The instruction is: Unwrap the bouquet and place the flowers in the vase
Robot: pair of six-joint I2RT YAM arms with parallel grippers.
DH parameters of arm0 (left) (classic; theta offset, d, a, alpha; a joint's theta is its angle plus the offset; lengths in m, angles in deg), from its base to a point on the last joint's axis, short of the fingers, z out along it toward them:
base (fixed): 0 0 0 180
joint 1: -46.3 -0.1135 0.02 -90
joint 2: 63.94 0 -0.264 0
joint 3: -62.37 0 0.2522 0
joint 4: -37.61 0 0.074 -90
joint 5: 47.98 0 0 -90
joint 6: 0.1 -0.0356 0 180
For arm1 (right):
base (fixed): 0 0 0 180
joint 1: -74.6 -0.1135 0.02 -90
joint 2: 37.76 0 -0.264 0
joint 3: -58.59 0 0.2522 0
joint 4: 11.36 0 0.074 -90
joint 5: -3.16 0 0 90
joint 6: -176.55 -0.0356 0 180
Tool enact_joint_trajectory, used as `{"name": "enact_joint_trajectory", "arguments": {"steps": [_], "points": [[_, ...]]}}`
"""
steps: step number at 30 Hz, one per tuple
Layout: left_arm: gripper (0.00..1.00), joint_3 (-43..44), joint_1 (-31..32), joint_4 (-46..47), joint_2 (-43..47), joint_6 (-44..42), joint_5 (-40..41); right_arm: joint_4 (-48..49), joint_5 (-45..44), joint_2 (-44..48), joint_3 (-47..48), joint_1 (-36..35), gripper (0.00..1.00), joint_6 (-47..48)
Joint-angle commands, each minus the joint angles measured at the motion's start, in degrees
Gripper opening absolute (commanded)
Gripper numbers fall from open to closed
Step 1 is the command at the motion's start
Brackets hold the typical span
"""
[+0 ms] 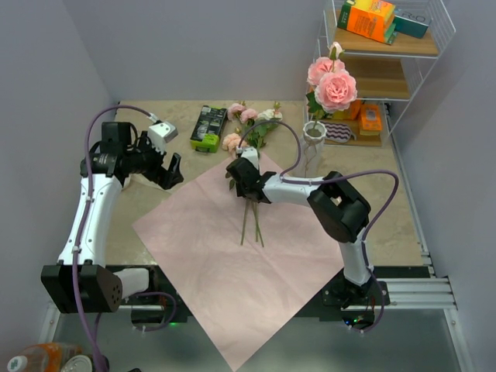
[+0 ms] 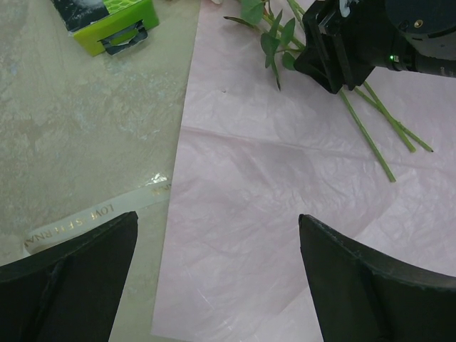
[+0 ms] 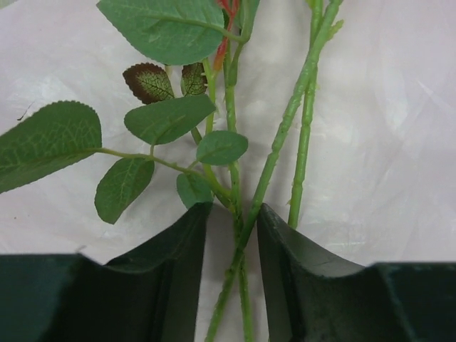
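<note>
**Top view:** The wrapping paper (image 1: 225,263) is seen spread flat, pink side up, on the counter (image 1: 155,124). The flowers (image 1: 248,128) are laid across its twelve o'clock corner, blooms toward twelve and stem ends toward six. The right tool (image 1: 246,186) is set low over them. The left tool (image 1: 169,169) is held at nine o'clock, over the paper's edge. At two o'clock the vase (image 1: 313,133) is seen upright, with two large pink blooms (image 1: 333,81) already carried in it. The flowers on the paper are not yet moved. Orange boxes (image 1: 370,17) are stacked on a shelf (image 1: 387,46) at one o'clock.

**Left wrist:** The left tool is shown spread wide with nothing between its fingers. A beige ribbon (image 2: 92,216) is seen lying on the counter beside the paper, well apart from the flowers.

**Right wrist:** The right tool is shown narrow, with green stems (image 3: 267,171) running between its fingers just below the leaves (image 3: 167,117). Whether they are pinched cannot be told. The grasp is judged best taken on bare stem, clear of the leaves. That way the flowers can be raised upright and the stem ends guided into the vase's narrow neck without it being tipped.
</note>
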Motion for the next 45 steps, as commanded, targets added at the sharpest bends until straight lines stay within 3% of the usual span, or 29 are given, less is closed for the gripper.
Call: {"name": "enact_joint_trajectory", "arguments": {"steps": [1, 17, 24, 37, 45], "points": [[0.99, -0.4, -0.4, 1.6, 1.1, -1.0, 0.4, 1.5, 1.8, 1.0, 1.3, 0.3, 0.32, -1.2], [0.99, -1.3, -0.4, 1.5, 2.1, -1.6, 0.7, 6.4, 2.1, 8.1, -1.0, 0.3, 0.20, 0.5], [0.99, -1.6, -0.4, 1.6, 2.1, -1.1, 0.6, 10.6, 3.0, 12.3, -4.3, -0.4, 0.00, 2.4], [0.99, -1.6, -0.4, 2.5, 2.2, 0.5, -0.2, 13.3, -3.8, 28.2, -13.8, -11.2, 0.00, 10.1], [0.99, 0.7, -0.4, 2.5, 3.4, 2.0, 0.4, 11.2, -2.2, 29.9, -19.8, -15.5, 0.00, 9.3]]}}
